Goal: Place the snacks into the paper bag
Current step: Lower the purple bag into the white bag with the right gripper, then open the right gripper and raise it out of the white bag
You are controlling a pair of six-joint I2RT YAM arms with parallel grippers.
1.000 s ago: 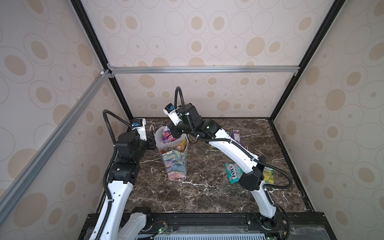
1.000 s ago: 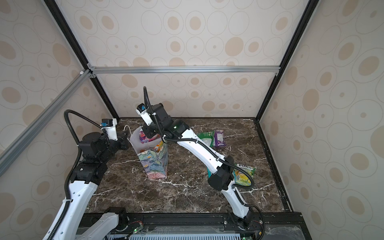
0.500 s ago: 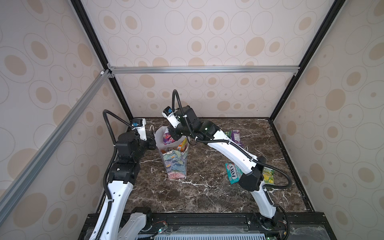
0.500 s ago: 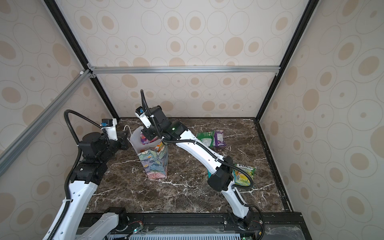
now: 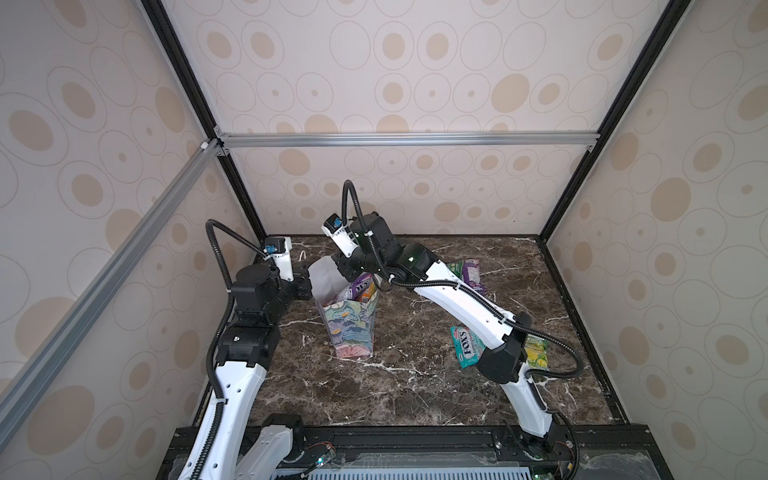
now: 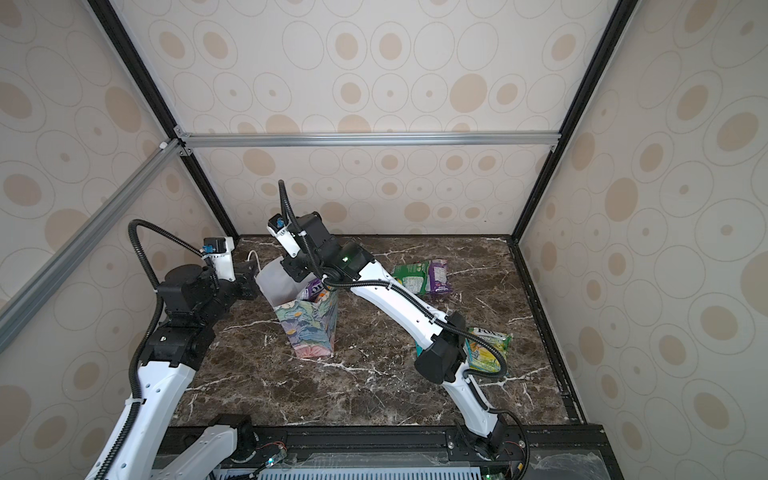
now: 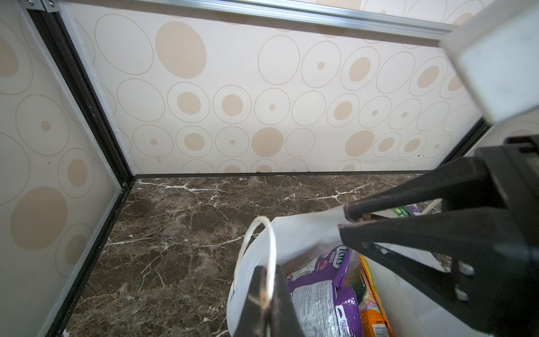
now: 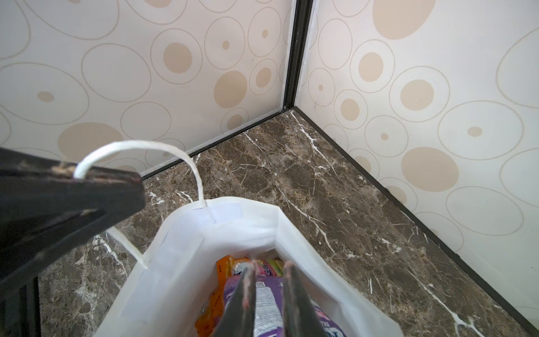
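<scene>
The paper bag (image 5: pixel 353 328) stands upright on the worktop (image 5: pixel 415 386), with a purple packet (image 7: pixel 318 271), an orange packet (image 7: pixel 370 306) and more inside. The left tool (image 7: pixel 264 272) is clenched on its cord handle (image 8: pixel 131 143); the right tool (image 8: pixel 269 265), over the mouth, has jaws slightly parted, seemingly released. Four seem left outside: a green packet (image 6: pixel 409 276), a second purple packet (image 6: pixel 440 276), a teal packet (image 5: pixel 465 347), a yellow-green packet (image 6: pixel 492 340)

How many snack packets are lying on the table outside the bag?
4: green packet and purple packet side by side near the back wall; teal packet and yellow-green packet beside the right arm's elbow. The arm may hide others.
</scene>
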